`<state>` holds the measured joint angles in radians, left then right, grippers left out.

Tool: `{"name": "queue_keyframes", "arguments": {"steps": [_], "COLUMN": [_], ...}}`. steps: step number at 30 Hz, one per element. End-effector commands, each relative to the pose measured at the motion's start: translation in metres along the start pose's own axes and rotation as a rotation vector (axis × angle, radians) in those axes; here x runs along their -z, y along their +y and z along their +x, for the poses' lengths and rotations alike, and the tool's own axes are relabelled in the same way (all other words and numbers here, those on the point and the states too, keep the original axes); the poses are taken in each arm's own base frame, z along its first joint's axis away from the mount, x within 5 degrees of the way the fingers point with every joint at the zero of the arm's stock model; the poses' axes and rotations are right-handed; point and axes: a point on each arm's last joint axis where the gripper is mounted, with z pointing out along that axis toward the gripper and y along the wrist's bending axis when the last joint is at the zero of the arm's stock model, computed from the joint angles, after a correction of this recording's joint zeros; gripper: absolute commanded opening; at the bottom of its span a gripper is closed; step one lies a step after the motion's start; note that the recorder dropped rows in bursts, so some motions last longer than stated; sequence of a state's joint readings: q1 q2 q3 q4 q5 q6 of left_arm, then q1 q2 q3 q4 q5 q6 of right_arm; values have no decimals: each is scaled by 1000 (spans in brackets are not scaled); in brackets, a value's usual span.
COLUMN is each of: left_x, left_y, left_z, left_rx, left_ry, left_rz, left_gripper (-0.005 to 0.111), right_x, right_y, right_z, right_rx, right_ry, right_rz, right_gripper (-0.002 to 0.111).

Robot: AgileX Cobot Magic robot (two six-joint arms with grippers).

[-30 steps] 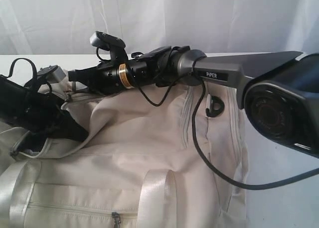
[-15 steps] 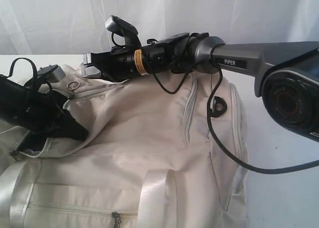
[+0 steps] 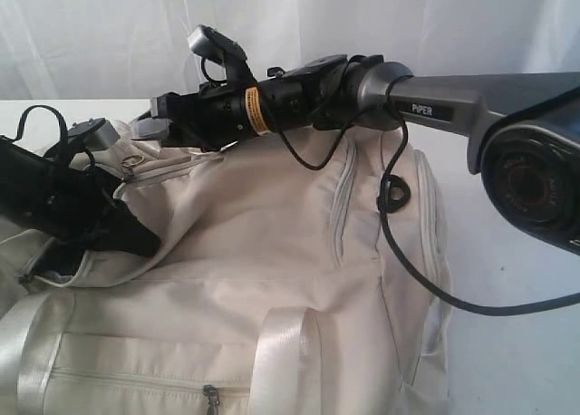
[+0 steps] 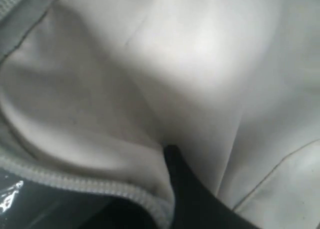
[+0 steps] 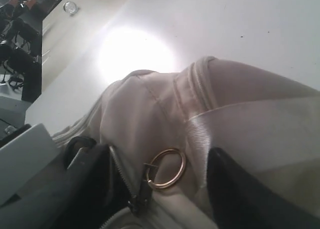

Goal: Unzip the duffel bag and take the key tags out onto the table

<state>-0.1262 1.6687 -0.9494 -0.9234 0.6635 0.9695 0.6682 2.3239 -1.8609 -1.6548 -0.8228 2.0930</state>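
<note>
Cream fabric: the duffel bag [image 3: 272, 243] fills the lower centre and left of the exterior view, and its right edge runs down toward the lower right.
Writing: "PiPER" in white on the right arm [image 3: 421, 110]; a yellow label band [image 3: 255, 110] near its wrist, with print too small to read.
Right gripper [image 3: 149, 128]: upper left, jaws apart and empty, over a brass ring [image 5: 167, 169] hung on a zipper pull [image 5: 137, 201].
Left gripper [image 3: 143, 241]: closed, its tip at the bag's opened edge on the left; whether it pinches cloth cannot be told.
Open room: bare white table [image 3: 517, 361] at the lower right, where a black cable [image 3: 399, 252] loops.
</note>
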Motion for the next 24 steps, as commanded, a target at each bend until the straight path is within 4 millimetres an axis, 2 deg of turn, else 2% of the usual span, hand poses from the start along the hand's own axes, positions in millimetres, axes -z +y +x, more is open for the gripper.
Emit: {"name": "queue_keyframes", "arguments": {"steps": [1,5,11,19,24], "left_x": [-1,-1,-1,0,0], "left_y": [-5,-5,-5,-6,-7], "left_z": [3,3,3,4,4], "left_rx": [1,1,1,1,1], "left_ry": [14,12,12,21,25], "left_rz": [40,36,36,53,62], "left_gripper": [0,0,0,0,0], "right_x": [8,7,-2,-16,-22], "right_y": [7,13,14,-15,-20], "right_z": [-3,0,7,16,20], "right_rx": [-2,7,7,-43,-94], "right_ry": [20,54,71,14,-8], "right_rz": [-69,-126,-126,32,27], "right_gripper": [58,52,52,52,55]}}
